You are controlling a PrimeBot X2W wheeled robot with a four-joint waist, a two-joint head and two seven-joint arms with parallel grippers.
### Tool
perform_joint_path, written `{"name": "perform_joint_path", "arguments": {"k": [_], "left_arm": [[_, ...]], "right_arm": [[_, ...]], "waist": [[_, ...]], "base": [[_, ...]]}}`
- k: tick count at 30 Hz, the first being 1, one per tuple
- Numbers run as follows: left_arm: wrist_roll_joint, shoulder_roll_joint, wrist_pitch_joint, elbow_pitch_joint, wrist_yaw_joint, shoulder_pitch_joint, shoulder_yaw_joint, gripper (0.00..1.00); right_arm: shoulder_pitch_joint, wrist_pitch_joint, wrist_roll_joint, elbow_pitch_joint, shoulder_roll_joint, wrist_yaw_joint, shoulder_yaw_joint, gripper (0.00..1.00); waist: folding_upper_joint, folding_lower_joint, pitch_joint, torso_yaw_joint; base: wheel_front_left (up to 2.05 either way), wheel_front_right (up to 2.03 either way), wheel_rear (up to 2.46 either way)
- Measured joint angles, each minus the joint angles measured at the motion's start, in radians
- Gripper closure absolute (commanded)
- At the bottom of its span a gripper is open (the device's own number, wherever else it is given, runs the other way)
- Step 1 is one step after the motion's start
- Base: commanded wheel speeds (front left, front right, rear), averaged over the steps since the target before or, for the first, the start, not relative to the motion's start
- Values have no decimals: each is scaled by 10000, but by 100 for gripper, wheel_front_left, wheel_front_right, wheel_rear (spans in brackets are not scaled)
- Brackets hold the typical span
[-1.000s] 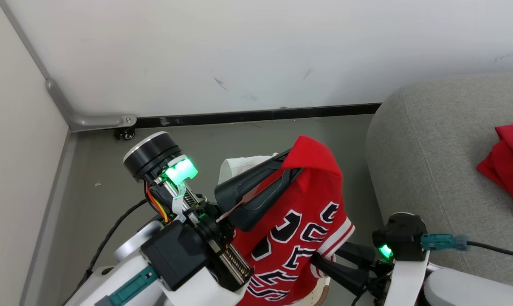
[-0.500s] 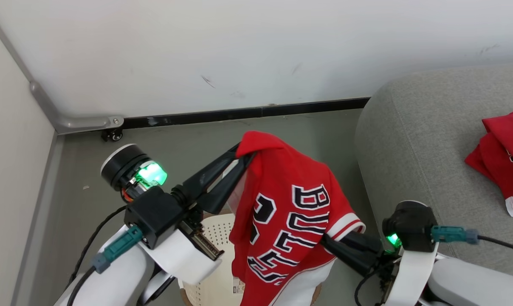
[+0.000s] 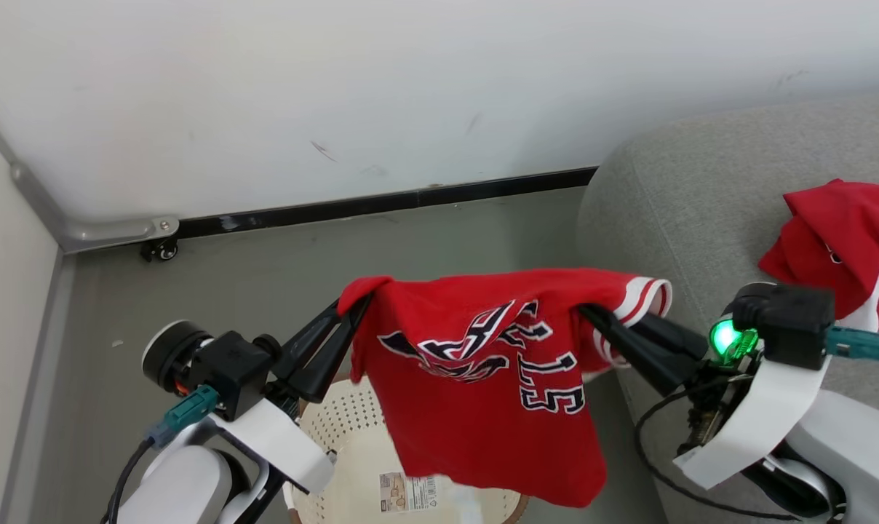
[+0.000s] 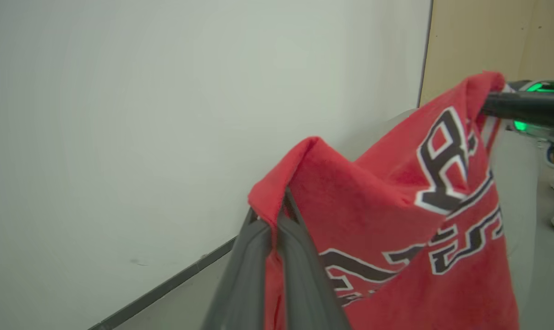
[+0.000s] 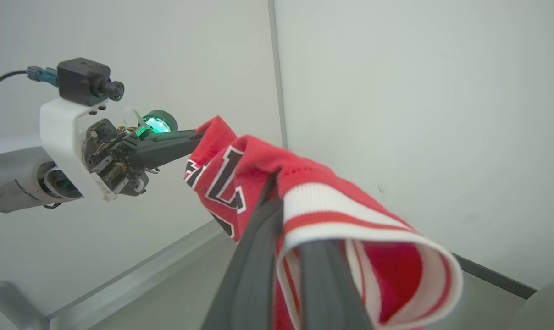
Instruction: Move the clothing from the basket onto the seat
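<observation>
At the lower left of the head view, the left gripper (image 3: 357, 304) has its two dark fingers pressed together on a red corner of the basketball jersey (image 3: 483, 393). The left wrist view shows the cloth folded over the fingertips. Just right of that arm, at the bottom edge, the cream perforated basket (image 3: 337, 429) stands on the grey floor (image 3: 265, 262) with a barcode sticker (image 3: 409, 493) on it. The jersey, with black-and-white lettering, hangs stretched across the middle of the frame above the basket. Whether its hem touches the basket cannot be told. At the middle right, the right gripper (image 3: 589, 314) pinches the jersey's white-and-red trim band, fingers closed on it. On the far right, the grey seat (image 3: 672, 204) bears a second red garment (image 3: 825, 233), crumpled near the right edge.
</observation>
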State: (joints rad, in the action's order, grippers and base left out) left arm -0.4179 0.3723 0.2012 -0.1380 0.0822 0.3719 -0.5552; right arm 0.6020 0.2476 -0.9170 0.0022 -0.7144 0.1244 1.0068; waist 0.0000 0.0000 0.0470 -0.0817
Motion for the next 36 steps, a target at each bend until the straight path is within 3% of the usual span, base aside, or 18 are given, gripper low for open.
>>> {"name": "perform_joint_path", "arguments": {"k": [1,2,3,5,21,30,36], "left_arm": [[-59,2,0,-82,0,-52,-2,89],[-104,6,-2,-165,2,-85,-2,51],[-134,4,-6,-228,2,-101,4,29],[-230,-2,-42,-326,2,-138,40,0],[-817,215,88,-570,-215,-443,934,0],[-819,-100,276,-454,-456,-444,1129,0],[-817,-387,374,-349,-652,-453,1200,0]], "right_arm": [[-62,0,0,-38,-8,0,-194,100],[-131,0,0,-58,-17,0,-349,100],[-226,0,-10,-77,-29,0,-514,100],[-437,2,-17,-71,-56,0,-826,100],[-2046,2,238,-370,-295,0,-3609,100],[-3060,2,663,-838,-282,0,-4527,100],[-3836,0,872,-1080,65,0,-5124,100]], "waist": [[0,0,-10,-44],[0,0,-21,-90],[0,0,-30,-134],[0,0,-46,-222],[1,0,-94,-939],[0,0,-91,-1442],[0,0,-102,-1837]], "base": [[0,0,0],[0,0,0],[0,0,0],[0,0,0],[0,0,0],[0,0,0],[0,0,0]]}}
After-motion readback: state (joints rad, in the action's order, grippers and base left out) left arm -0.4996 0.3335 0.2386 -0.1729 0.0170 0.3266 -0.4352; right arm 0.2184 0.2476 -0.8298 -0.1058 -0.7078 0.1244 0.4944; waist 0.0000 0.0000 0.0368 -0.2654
